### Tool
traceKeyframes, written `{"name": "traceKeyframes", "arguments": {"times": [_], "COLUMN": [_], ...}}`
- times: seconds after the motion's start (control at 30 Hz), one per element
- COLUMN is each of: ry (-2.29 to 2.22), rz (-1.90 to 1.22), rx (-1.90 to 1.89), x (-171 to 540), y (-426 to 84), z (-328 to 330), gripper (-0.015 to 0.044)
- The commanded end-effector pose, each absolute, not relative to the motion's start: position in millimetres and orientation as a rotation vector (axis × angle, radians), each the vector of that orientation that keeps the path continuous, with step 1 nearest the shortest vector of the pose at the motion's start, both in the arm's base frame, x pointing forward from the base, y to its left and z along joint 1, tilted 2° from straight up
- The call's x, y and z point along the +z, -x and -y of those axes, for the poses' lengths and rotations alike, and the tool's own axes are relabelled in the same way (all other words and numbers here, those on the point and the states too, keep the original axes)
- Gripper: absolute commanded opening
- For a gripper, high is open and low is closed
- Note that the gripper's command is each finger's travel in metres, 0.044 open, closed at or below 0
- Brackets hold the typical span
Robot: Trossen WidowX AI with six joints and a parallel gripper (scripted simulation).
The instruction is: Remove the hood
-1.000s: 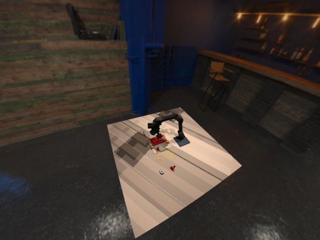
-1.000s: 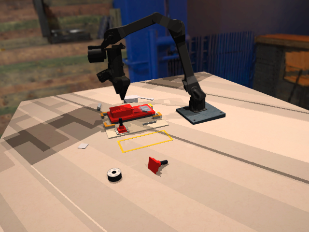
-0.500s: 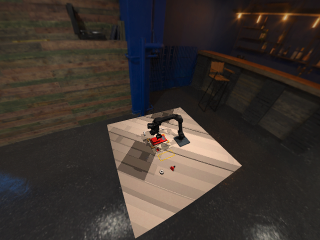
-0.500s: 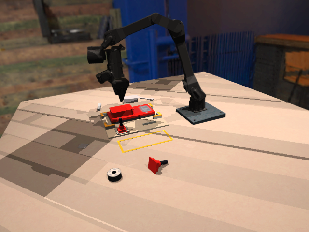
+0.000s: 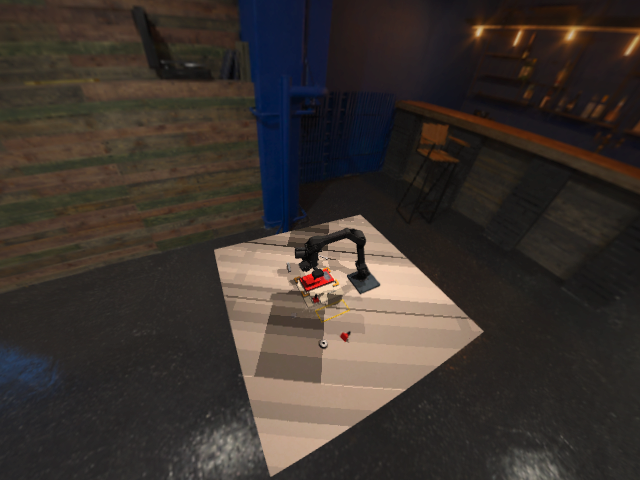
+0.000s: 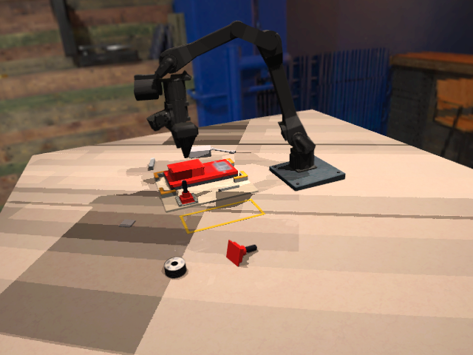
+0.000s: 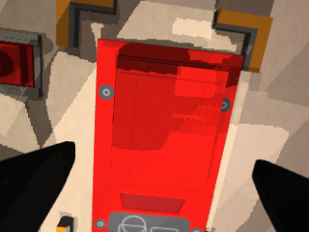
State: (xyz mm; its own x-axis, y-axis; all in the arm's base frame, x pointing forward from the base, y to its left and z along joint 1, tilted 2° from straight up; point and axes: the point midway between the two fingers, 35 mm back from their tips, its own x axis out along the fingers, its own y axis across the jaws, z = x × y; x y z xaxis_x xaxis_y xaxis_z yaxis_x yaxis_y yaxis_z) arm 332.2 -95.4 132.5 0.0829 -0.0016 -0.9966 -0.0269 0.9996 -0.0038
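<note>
The toy car's red hood (image 6: 185, 168) (image 7: 164, 121) is the raised block on the flat red body (image 6: 219, 176) (image 7: 102, 145). The body lies on a cream board (image 6: 208, 194) (image 7: 72, 101). My gripper (image 5: 316, 277) (image 6: 186, 155) (image 7: 165, 159) is open and points down just above the hood. In the wrist view its fingers stand wide on either side of the red body, with nothing between them. The gap above the hood is small; contact cannot be told. The marked area, a yellow outline (image 5: 336, 315) (image 6: 226, 222), lies on the table in front of the board and holds nothing.
Orange corner brackets (image 6: 240, 177) (image 7: 263, 43) stand around the car. A red and black lever (image 6: 186, 197) stands on the board's front left. In front lie a loose red lever piece (image 6: 234, 253) and a wheel (image 6: 174, 268). A grey box (image 6: 200, 152) is behind the car.
</note>
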Motion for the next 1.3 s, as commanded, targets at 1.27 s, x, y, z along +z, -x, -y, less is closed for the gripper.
{"name": "traceKeyframes", "arguments": {"times": [1.27], "ry": [0.019], "rz": [-1.498], "rx": [0.013], "x": [106], "y": [-331], "z": [96], "gripper": [0.0440]}}
